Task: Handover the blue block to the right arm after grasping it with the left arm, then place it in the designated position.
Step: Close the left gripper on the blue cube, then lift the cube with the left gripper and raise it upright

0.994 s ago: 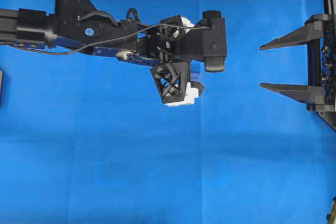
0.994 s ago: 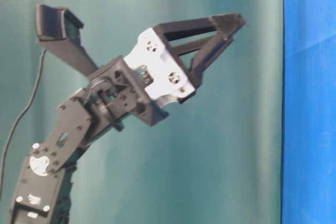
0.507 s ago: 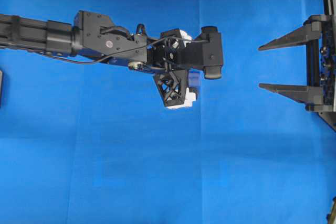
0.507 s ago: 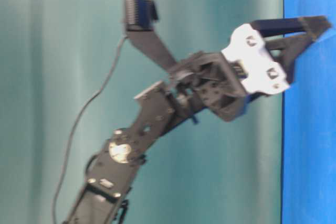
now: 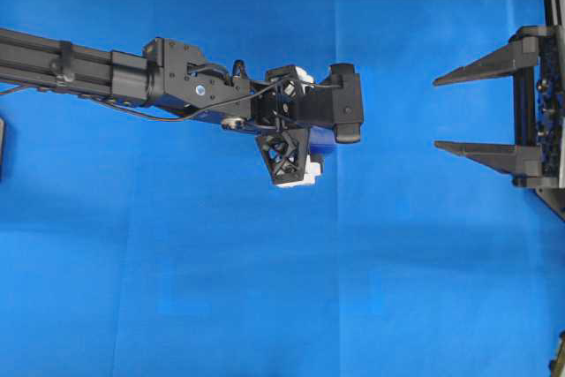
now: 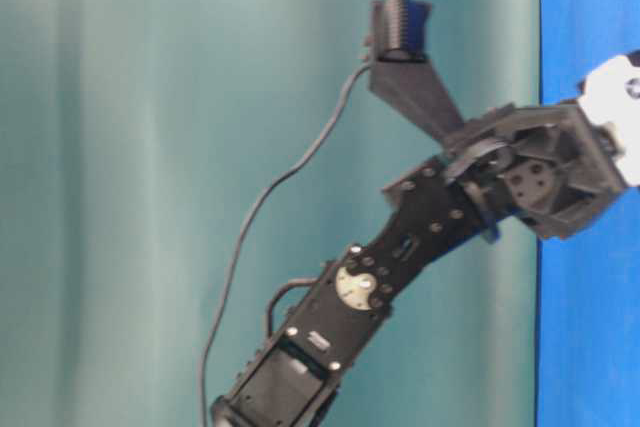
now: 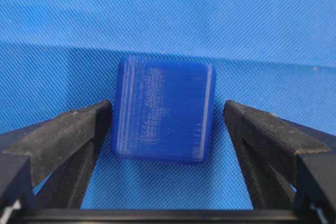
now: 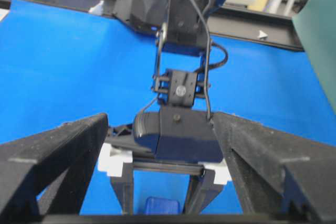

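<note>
Two spread fingers [image 7: 63,140] of the left gripper [image 7: 165,129] are seen flanking the blue block [image 7: 164,109], which lies untouched on the blue cloth [image 5: 265,289]. Far right of the block, the right gripper [image 5: 446,112] is held wide apart, empty.

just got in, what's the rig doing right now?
The left arm is reaching over the blue cloth with its gripper pointed down at the blue block. The jaws are open on either side of the block with a gap on each side, so nothing is grasped yet. The right arm's gripper waits open at the right edge of the overhead view, facing the left arm. Handover not started.
</note>
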Available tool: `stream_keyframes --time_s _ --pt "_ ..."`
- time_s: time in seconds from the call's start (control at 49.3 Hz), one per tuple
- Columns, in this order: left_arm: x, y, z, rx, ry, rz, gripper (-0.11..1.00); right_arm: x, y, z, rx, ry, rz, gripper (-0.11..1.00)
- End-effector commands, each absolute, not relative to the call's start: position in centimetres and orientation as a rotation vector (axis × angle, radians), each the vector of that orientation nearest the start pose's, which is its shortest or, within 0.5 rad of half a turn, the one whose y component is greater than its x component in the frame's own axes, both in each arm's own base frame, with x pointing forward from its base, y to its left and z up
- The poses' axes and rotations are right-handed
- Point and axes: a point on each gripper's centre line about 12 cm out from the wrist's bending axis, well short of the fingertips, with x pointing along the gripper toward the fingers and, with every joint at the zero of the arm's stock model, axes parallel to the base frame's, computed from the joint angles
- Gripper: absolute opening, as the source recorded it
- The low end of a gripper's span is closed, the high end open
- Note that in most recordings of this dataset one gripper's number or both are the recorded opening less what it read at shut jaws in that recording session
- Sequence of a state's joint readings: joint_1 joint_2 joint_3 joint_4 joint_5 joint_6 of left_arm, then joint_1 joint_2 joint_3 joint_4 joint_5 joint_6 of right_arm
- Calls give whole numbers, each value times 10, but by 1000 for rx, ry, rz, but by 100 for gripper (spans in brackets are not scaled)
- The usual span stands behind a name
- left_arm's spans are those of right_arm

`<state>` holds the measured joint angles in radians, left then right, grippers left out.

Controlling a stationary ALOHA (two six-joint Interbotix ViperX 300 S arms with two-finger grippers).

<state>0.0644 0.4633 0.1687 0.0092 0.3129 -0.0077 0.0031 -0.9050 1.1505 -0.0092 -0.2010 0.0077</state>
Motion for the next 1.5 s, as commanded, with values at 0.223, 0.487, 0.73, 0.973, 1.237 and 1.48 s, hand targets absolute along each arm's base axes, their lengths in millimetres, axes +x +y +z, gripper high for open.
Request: stream_keyframes --time_s 0.223,0.487,0.73,0.973,1.237,1.48 --pt "503 31 109 -19 907 55 89 212 1 286 0 34 5 93" --pt "505 30 111 -16 884 53 46 213 1 284 2 40 4 93" --pt "504 30 110 -16 888 53 46 213 1 284 6 41 4 93" --pt "501 29 123 -14 896 52 46 213 1 284 6 41 4 93" --pt "492 28 170 -14 879 53 46 213 1 284 6 41 4 93" --pt "479 27 222 -14 836 53 46 213 1 284 6 44 4 93"
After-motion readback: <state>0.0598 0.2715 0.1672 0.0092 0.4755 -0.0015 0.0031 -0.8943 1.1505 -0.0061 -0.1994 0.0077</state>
